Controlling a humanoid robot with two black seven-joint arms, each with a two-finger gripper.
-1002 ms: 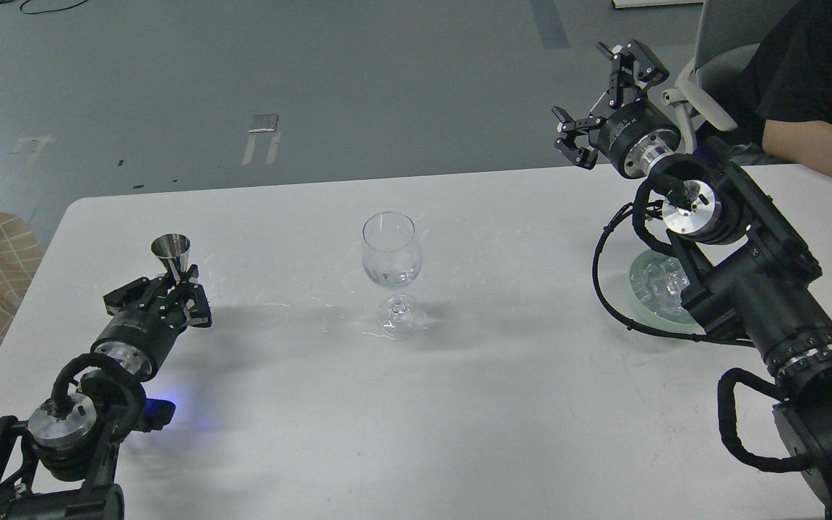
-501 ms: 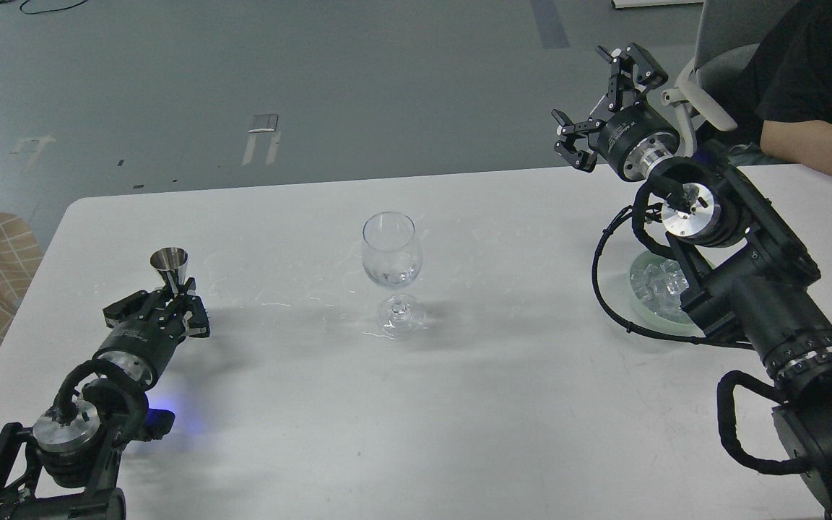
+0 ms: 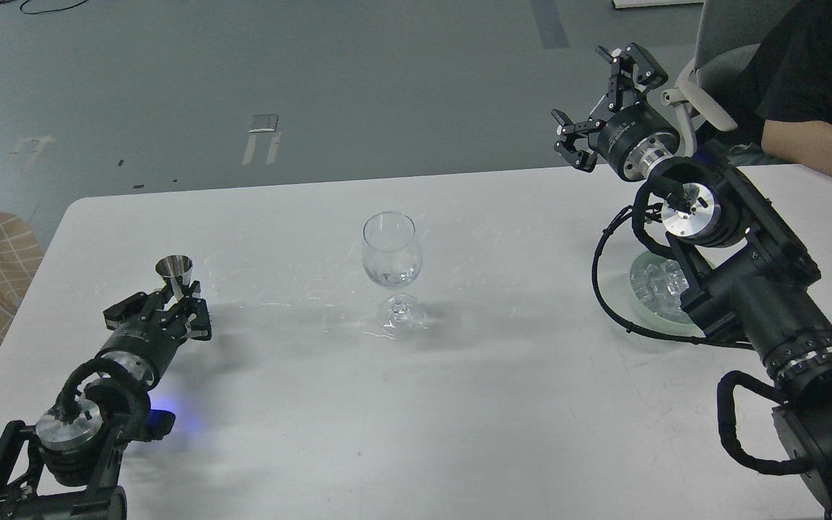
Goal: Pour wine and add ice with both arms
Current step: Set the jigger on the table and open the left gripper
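**Q:** Wine glass first: where is it, and what is held in it?

**A:** In the head view, the only view given, the wine glass is seen upright near the middle of the white table. A little clear liquid, taken to be the wine, lies low in the bowl, with small glints that may be ice already dropped in; that cannot be told for certain.

**Q:** What is seen to the left of the wine glass?

**A:** The left gripper is placed low, just above the table, well apart from the glass. Its fingers are closed around the waist of a small steel jigger, which is held upright.

**Q:** And to the right of the glass?

**A:** A shallow glass dish of ice is partly hidden behind the right arm. The right gripper is raised high, up and to the right of the glass, its fingers spread wide and nothing held. A seated person's forearm is seen at the far right edge.

**Q:** Which step is judged to be in hand?

**A:** The pour seems done, with the jigger being set down or about to be let go. Next, the ice is probably called for: the right gripper would need to be lowered over the dish, closed on one cube, and carried above the glass rim for a gentle drop.
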